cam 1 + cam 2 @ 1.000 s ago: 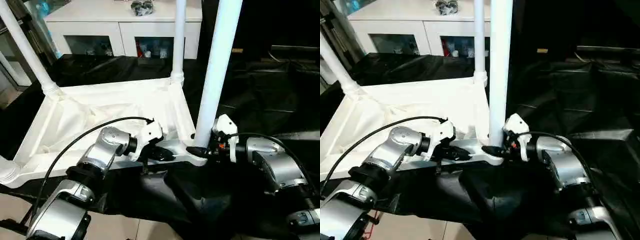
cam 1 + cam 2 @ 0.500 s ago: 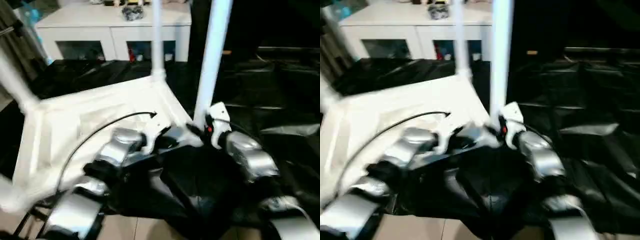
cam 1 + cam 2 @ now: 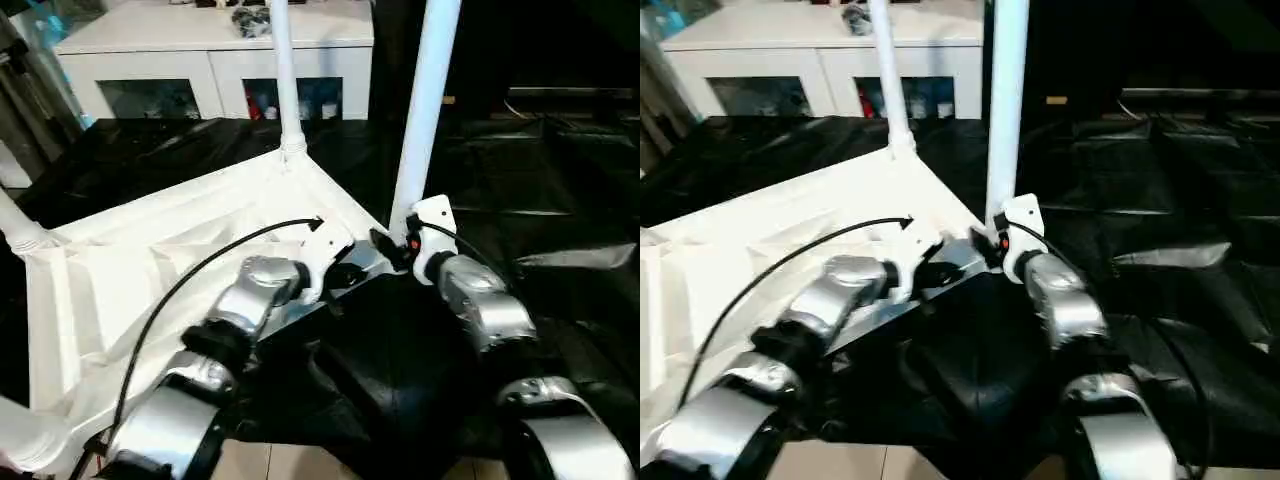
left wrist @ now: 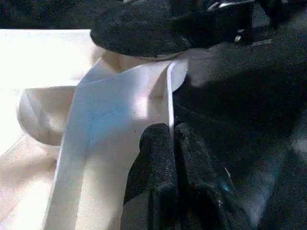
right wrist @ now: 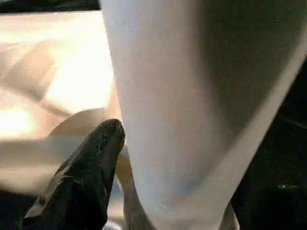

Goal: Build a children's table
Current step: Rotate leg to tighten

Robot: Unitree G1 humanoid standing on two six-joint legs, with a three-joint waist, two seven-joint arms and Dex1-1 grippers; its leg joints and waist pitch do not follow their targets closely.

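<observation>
Starting at our left gripper (image 4: 173,158), we see its two black fingers (image 4: 152,165) pressed together with no gap, their tips lying against the thin near rim of the tabletop (image 3: 130,280) just short of the corner socket. Whether they pinch that rim or merely rest on it we cannot tell.

Our right gripper (image 3: 388,250) sits at the foot of the near leg (image 3: 425,95), low at the socket. In the right wrist view one black finger (image 5: 88,163) lies along one side of the white tube; the other finger is hidden behind the leg. The fingers straddle the tube, but we cannot tell whether they clamp it or stand slack around it.

The near leg stands upright, slightly tilted, its long axis rising from the near right corner of the tabletop and running out of the top of the head view. A second leg (image 3: 281,70) stands the same way from the far corner. At the left edge of the head view a third leg (image 3: 15,225) leans outward from its socket, and a fourth leg (image 3: 25,440) shows at the lower left corner.

The tabletop lies upside down, ribbed underside up, on the black-draped work table (image 3: 560,200), its long axis running from our near left toward the far right. Beyond it stands a white cabinet (image 3: 200,60).
</observation>
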